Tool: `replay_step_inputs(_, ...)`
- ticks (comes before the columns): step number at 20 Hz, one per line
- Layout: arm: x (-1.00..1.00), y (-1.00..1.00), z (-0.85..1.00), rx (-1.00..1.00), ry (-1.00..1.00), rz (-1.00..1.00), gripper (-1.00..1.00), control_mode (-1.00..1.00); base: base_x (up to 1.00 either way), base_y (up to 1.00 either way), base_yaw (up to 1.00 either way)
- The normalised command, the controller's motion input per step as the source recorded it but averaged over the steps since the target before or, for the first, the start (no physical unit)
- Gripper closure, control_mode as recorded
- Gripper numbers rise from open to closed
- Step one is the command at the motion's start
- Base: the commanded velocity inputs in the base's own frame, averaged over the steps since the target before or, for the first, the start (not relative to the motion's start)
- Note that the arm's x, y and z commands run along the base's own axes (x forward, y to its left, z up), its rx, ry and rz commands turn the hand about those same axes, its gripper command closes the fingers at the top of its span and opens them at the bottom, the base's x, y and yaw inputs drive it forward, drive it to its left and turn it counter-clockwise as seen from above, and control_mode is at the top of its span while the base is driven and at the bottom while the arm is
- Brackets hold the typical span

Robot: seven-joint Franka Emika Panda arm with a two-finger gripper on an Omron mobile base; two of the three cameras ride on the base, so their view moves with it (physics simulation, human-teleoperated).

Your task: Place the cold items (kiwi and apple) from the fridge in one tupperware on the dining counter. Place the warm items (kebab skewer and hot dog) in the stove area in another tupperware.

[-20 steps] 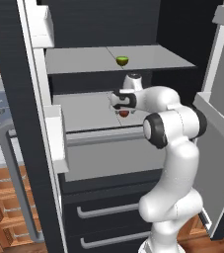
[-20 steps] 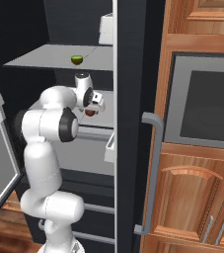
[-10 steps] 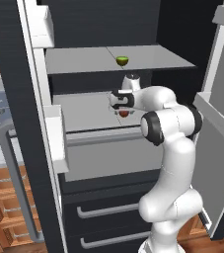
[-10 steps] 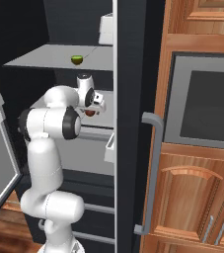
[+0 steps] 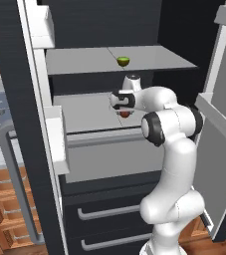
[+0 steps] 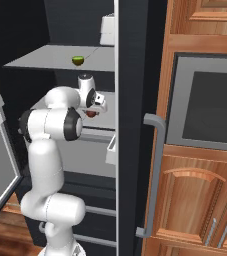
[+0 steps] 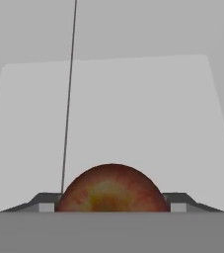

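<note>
A white robot arm reaches into an open fridge (image 5: 40, 124). Its claw (image 7: 111, 207) pinches a red apple (image 7: 111, 190) between both fingertips. A green kiwi (image 5: 123, 62) sits on the shelf above the claw.

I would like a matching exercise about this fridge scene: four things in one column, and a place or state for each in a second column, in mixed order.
Things:
1. kiwi
2. apple
3. hand
4. oven

Places or states:
a. between the two finger tips, on the lower fridge shelf
b. built into the wooden cabinets to the right of the fridge
c. alone on the upper fridge shelf
d. reaching into the fridge, one finger tip on each side of the red fruit

Pairs: 1-c, 2-a, 3-d, 4-b
</note>
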Motion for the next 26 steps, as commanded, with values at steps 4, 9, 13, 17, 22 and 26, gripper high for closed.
replay_step_inputs(4, -0.23, 0.01, -0.13, 0.0, -0.03, 0.0, 1.0, -1.0, 0.0, 0.0, 0.0)
replay_step_inputs(9, -0.56, 0.01, -0.15, 0.01, -0.15, -0.01, 1.0, -1.0, 0.0, 0.0, 0.0)
replay_step_inputs(13, -0.83, -0.01, -0.04, 0.13, -0.12, -0.02, 1.0, -1.0, 0.0, 0.0, 0.0)
replay_step_inputs(17, -0.9, -0.18, 0.33, 0.27, -0.02, -0.01, 1.0, -1.0, 0.0, 0.0, 0.0)
replay_step_inputs(22, -0.58, -0.15, 0.83, 0.06, 0.36, 0.0, 1.0, -1.0, 0.0, 0.0, 0.0)
replay_step_inputs(26, -0.46, -0.01, 0.94, 0.0, 0.49, -0.02, 1.0, -1.0, 0.0, 0.0, 0.0)
